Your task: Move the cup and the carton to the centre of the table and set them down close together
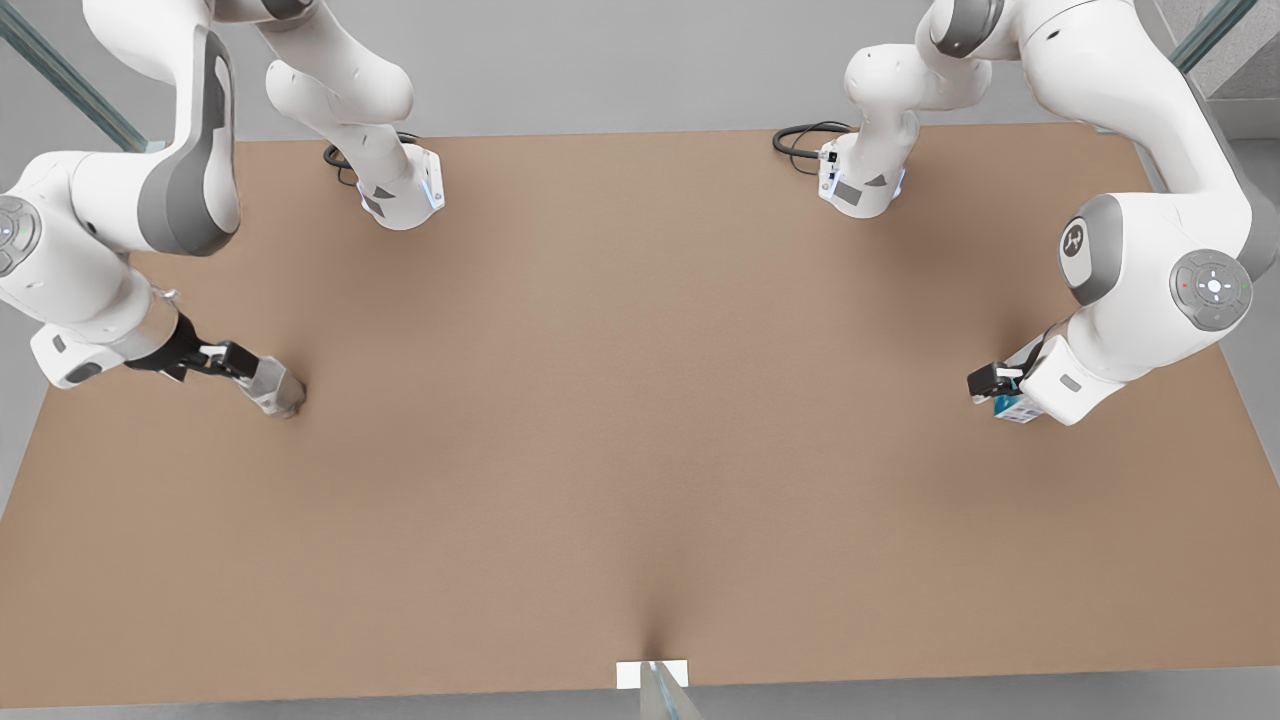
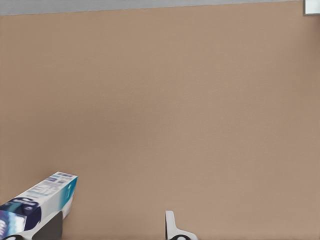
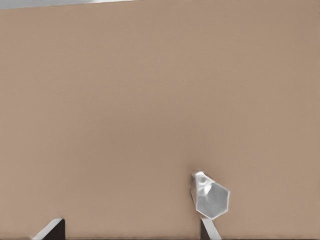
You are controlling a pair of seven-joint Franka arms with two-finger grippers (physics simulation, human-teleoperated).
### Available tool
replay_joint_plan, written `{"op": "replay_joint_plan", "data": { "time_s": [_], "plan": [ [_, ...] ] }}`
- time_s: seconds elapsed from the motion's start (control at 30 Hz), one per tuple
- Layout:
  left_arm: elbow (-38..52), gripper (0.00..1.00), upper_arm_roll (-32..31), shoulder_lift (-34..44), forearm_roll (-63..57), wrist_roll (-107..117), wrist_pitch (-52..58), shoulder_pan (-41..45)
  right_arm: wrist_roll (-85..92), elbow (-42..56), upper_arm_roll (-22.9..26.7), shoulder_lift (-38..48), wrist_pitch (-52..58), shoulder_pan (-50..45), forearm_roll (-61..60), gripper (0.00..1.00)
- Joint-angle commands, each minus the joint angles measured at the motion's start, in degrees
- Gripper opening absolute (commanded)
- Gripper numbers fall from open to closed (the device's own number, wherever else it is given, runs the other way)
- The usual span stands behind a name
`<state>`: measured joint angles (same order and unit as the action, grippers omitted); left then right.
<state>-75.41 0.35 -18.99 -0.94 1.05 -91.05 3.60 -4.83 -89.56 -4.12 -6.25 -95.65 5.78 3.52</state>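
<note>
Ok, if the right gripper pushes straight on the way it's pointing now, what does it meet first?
Most likely the cup, lying just past one fingertip of the right gripper, slightly off the centre line. Depth is unclear; if it slips by, the bare table comes next.

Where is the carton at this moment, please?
The carton is far on the front view's right, near that edge of the table, right by the left claw and far from the cup.
</note>
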Motion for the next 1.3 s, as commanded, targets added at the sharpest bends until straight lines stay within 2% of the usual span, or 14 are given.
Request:
{"op": "replay_joint_plan", "data": {
  "time_s": [0.0,0.23,0.47,0.57,0.63,0.7,0.87,1.17,1.2,1.27],
  "plan": [
    [0.0,1.00,0.0,0.0,0.0,0.0,0.0,0.1,0.0,0.0,0.0,0.0,0.0,-0.6,0.0,1.00],
    [-0.1,1.00,0.0,-1.1,0.0,-0.4,-0.2,0.0,1.6,-8.0,-0.2,-0.3,-3.8,-0.5,0.9,1.00],
    [0.0,1.00,0.0,-2.7,0.1,-0.3,-0.5,0.1,2.4,-31.3,2.2,0.4,-25.7,4.0,1.0,1.00],
    [0.0,1.00,-0.2,-3.1,0.1,-0.2,-0.4,0.2,4.2,-35.2,2.2,-0.7,-28.7,4.7,1.0,1.00],
    [0.0,1.00,-0.2,-3.2,0.1,-0.1,-0.5,0.2,7.9,-41.0,2.6,-0.7,-37.9,4.7,1.0,1.00],
    [0.0,1.00,-0.2,-3.5,0.1,-0.1,-0.5,0.3,9.2,-41.8,2.8,-2.5,-38.9,5.8,1.0,1.00],
    [0.0,1.00,-0.2,-3.6,0.1,-0.1,-0.5,0.2,0.0,-41.7,4.7,-4.8,-39.8,5.9,1.0,1.00],
    [0.0,1.00,-0.2,-4.0,0.1,-0.1,-0.6,0.2,0.3,-46.8,5.8,-5.8,-44.5,6.4,2.5,1.00],
    [0.0,1.00,-0.2,-4.0,0.1,-0.1,-0.6,0.3,0.3,-46.8,5.9,-6.4,-45.9,6.9,2.5,0.97],
    [0.0,1.00,-0.2,-4.0,0.1,-0.2,-0.7,0.2,0.3,-46.8,6.2,-6.9,-46.8,6.9,2.5,0.86]
  ]
}}
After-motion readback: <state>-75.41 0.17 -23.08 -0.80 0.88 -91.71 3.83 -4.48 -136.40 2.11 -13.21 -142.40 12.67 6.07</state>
